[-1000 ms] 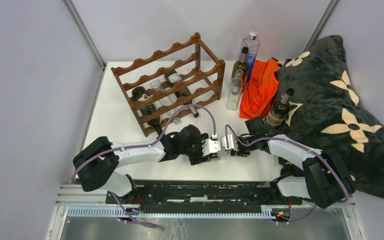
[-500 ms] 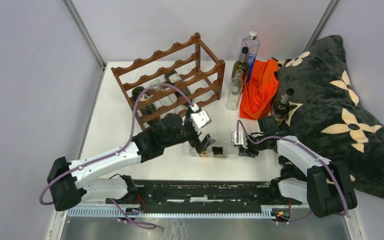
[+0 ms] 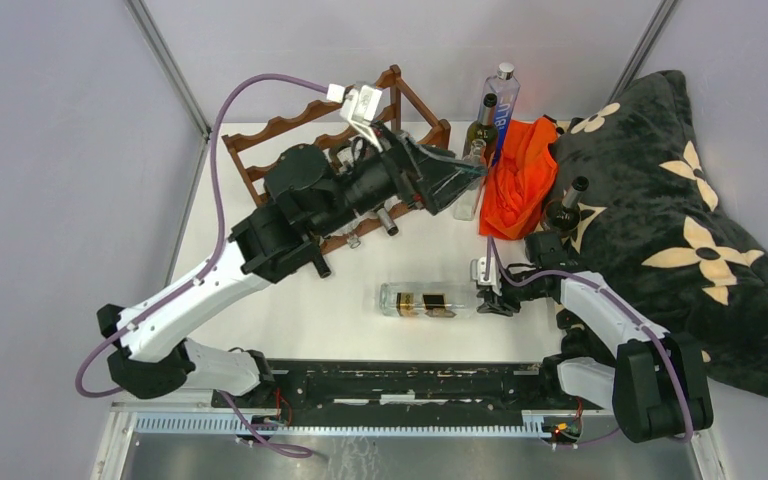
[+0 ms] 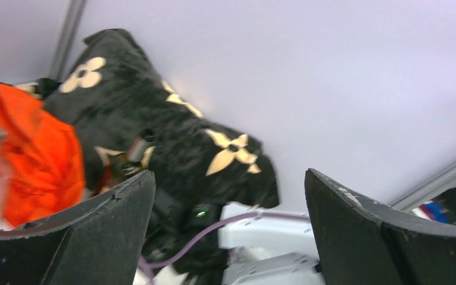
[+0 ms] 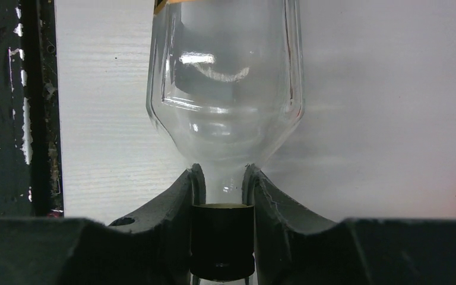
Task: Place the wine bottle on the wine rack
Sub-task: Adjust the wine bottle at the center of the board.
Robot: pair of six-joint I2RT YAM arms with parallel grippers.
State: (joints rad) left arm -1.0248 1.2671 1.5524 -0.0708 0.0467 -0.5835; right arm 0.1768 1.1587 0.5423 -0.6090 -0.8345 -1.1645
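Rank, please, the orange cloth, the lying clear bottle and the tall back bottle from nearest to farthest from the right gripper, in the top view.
1. Lying clear bottle: neck in the right gripper.
2. Orange cloth: farther back, right side.
3. Tall bottle: back edge.

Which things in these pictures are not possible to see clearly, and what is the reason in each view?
- Top view: the left arm covers the middle of the wine rack, so the bottles inside cannot be counted.
- Top view: the label on the clear bottle is too small to read.
- Right wrist view: the top edge cuts off the clear bottle's body and label.
- Left wrist view: blur smears the orange cloth, and the wine rack is out of frame.
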